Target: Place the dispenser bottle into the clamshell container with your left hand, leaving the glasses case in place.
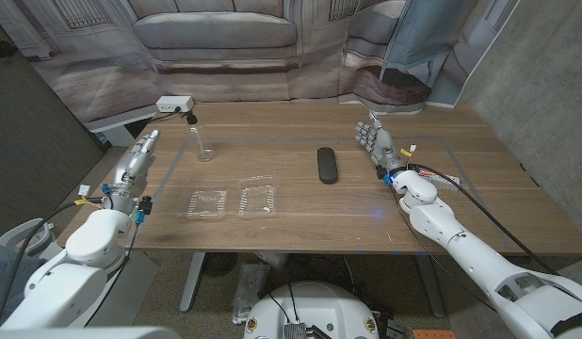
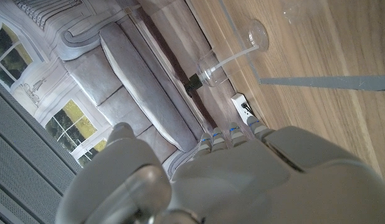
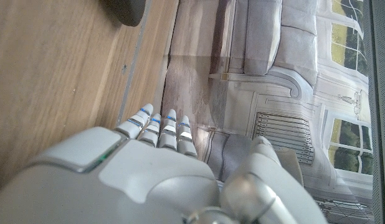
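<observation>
A clear dispenser bottle [image 1: 200,141] with a black pump top stands upright on the table's far left; it appears in the left wrist view [image 2: 225,62] as well. An open clear clamshell container [image 1: 233,201] lies near the front middle. A black glasses case [image 1: 328,164] lies at the centre; its end shows in the right wrist view [image 3: 125,10]. My left hand [image 1: 137,162] is open at the left table edge, fingers straight, well short of the bottle. My right hand [image 1: 376,143] is open at the right, apart from the case.
A white box [image 1: 174,103] with a cable sits at the table's far left edge behind the bottle. A sofa backdrop hangs behind the table [image 1: 460,207]. Tape lines mark a rectangle on the wood.
</observation>
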Robot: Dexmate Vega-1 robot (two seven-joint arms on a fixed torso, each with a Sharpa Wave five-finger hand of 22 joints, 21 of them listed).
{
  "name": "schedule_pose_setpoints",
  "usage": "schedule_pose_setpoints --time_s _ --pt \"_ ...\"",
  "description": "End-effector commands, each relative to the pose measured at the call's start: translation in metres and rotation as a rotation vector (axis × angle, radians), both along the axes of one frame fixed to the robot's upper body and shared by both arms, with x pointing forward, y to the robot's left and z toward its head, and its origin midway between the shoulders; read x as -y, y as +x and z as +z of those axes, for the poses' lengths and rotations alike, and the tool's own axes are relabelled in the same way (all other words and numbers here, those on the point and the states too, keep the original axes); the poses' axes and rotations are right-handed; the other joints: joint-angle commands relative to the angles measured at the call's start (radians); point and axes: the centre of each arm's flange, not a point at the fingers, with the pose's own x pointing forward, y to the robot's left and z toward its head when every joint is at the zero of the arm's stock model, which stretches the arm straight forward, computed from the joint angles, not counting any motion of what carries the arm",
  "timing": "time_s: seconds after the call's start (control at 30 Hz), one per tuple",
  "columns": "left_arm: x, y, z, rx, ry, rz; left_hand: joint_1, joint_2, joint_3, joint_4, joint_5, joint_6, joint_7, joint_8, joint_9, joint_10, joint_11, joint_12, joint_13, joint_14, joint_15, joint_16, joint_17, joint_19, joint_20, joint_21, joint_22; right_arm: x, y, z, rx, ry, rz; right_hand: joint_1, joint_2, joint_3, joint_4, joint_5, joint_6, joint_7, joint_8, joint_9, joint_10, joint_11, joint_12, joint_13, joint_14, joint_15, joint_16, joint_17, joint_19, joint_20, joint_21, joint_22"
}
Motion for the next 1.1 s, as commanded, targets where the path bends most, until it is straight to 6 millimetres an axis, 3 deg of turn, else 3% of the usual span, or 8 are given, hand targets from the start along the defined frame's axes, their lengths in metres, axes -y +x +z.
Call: schedule_pose_setpoints --time_s 0.03,1.1 --pt "-0.010 0.008 0.003 -0.007 -0.015 0.009 0.006 -0.004 -0.006 0.003 0.002 -0.009 -0.003 0.001 0.002 -0.006 -0.001 -0.001 0.005 -0.002 -0.001 -0.002 0.004 -0.012 0.004 -0.003 0.003 -0.004 0.002 0.001 -0.001 0.002 0.003 0.005 0.011 -0.002 -0.001 0.001 0.008 -0.001 0.000 0.004 0.010 -0.002 -0.002 0.004 0.012 0.000 -0.004 0.001 0.012 -0.019 -0.004 0.005" --pt "-0.033 0.016 0.000 -0.006 -0.074 0.029 -0.007 -0.019 -0.028 0.007 0.005 -0.034 -0.008 -0.007 0.002 -0.018 -0.001 -0.005 0.004 -0.013 -0.002 -0.005 0.004 -0.017 0.018 -0.016 0.004 -0.009 0.000 -0.002 0.007 0.020 0.007 0.007 0.013 -0.005 -0.003 -0.001 0.014 -0.002 0.001 0.004 0.015 -0.003 -0.002 0.004 0.017 -0.001 -0.004 0.001 0.016 -0.019 -0.005 0.005"
